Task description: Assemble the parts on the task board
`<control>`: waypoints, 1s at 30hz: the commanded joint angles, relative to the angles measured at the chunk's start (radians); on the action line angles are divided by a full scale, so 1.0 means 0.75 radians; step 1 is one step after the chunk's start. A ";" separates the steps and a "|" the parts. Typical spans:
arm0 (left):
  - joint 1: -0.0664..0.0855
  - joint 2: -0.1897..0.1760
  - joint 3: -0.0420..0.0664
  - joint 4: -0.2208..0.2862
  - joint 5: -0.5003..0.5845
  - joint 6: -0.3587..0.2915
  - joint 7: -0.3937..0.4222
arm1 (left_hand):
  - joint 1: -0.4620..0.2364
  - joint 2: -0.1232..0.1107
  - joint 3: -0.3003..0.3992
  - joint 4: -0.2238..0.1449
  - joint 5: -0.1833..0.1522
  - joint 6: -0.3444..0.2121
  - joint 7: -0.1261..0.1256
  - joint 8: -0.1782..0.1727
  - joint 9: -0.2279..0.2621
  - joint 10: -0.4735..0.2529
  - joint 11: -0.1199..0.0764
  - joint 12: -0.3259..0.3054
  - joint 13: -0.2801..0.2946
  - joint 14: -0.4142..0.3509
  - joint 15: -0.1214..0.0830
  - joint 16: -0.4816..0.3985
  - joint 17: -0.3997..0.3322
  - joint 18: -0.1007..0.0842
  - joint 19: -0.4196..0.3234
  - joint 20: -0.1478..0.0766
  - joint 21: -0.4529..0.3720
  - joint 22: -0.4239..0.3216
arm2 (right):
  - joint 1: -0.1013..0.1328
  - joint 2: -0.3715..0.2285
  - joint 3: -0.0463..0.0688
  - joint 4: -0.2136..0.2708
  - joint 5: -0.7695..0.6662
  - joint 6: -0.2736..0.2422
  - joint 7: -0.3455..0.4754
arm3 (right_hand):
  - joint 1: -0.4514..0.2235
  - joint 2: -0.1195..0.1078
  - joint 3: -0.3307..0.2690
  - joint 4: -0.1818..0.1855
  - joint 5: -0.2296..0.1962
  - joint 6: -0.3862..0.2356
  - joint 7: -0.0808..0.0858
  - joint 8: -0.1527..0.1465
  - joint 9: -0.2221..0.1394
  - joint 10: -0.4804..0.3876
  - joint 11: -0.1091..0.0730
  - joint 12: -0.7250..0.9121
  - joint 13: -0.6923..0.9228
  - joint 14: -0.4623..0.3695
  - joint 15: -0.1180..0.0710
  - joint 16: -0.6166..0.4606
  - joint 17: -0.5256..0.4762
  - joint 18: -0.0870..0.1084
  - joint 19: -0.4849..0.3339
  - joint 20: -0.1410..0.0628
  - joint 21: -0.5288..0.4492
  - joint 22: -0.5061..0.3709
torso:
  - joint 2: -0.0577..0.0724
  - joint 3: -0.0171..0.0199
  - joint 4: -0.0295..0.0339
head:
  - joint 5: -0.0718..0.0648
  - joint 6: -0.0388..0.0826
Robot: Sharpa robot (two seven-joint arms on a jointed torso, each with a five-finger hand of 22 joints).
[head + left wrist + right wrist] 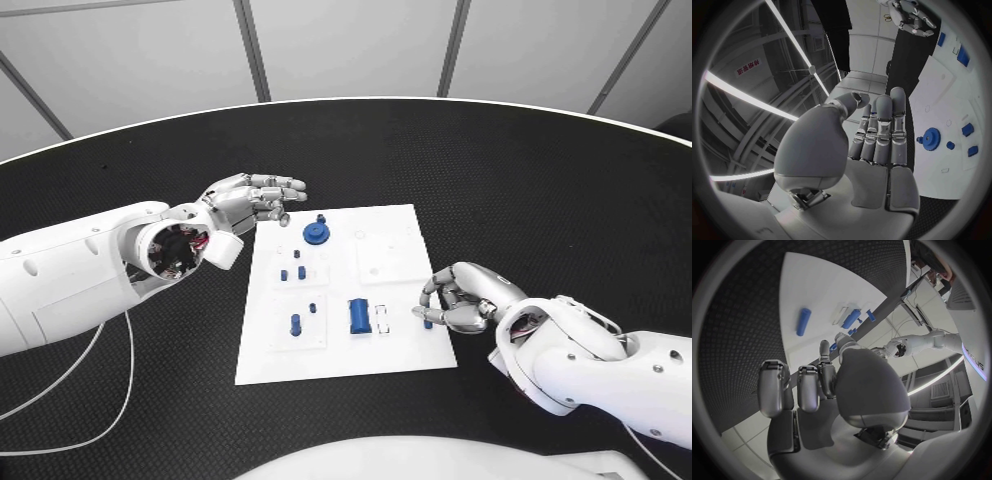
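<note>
Task board (404, 350) at desk centre: right robot hand (459, 300) reaches for a small blue part (428, 322) at its right edge, best lifted upright; left robot hand (257, 200) hovers open, empty.

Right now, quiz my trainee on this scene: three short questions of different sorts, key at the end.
1. True or false: the left hand holds a blue part.
2. Which part stands nearest the board's far edge? A) the blue gear B) the blue cylinder C) a grey screw
3. Fill in: the right hand reaches for a small blue part at the task board's ____ edge, as the head view shows it.

Key: 1 false, it is empty with fingers apart; 2 A; 3 right.
</note>
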 commanded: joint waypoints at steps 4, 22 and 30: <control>0.000 0.005 0.000 -0.003 0.000 0.005 0.001 | 0.001 0.007 -0.003 -0.006 0.007 -0.009 0.000 0.007 -0.002 -0.007 0.001 0.005 0.002 -0.010 0.000 0.009 -0.001 0.022 -0.008 0.000 0.005 0.002 | 0.000 -0.035 0.000 -0.027 -0.045 -0.006 -0.041 | 0.001 -0.006 0.010 0.002 0.009 -0.002 0.009 -0.013 -0.008 0.044 0.011 -0.006 0.217 0.134 0.011 0.007 0.322 -0.013 0.113 0.010 0.001 0.305 | 0.001 0.0027 -0.0091 | -0.012 0.005; 0.000 0.007 0.000 0.000 0.000 0.007 -0.003 | 0.001 0.007 -0.003 -0.006 0.007 -0.009 0.000 0.007 -0.002 -0.007 0.001 0.005 0.002 -0.010 0.000 0.009 -0.001 0.022 -0.008 0.000 0.005 0.002 | -0.001 0.049 -0.001 -0.094 -0.085 0.089 -0.170 | -0.081 -0.021 0.016 0.006 0.022 0.056 0.001 -0.022 -0.014 0.036 0.006 -0.028 0.207 0.132 0.009 0.002 0.311 -0.009 0.109 0.014 -0.017 0.300 | 0.002 0.0022 -0.0052 | -0.007 -0.007; 0.000 0.007 0.000 -0.001 0.000 0.009 -0.003 | -0.001 0.008 -0.004 -0.005 0.007 -0.009 0.000 0.007 -0.002 -0.008 0.001 0.006 0.002 -0.010 0.000 0.009 -0.002 0.022 -0.010 0.000 0.007 0.003 | -0.001 0.085 -0.001 -0.122 -0.086 0.104 -0.175 | -0.088 -0.023 0.015 0.005 0.020 0.056 0.001 -0.023 -0.013 0.035 0.006 -0.029 0.206 0.132 0.009 0.001 0.311 -0.009 0.108 0.014 -0.020 0.299 | 0.000 0.0005 -0.0071 | -0.002 -0.011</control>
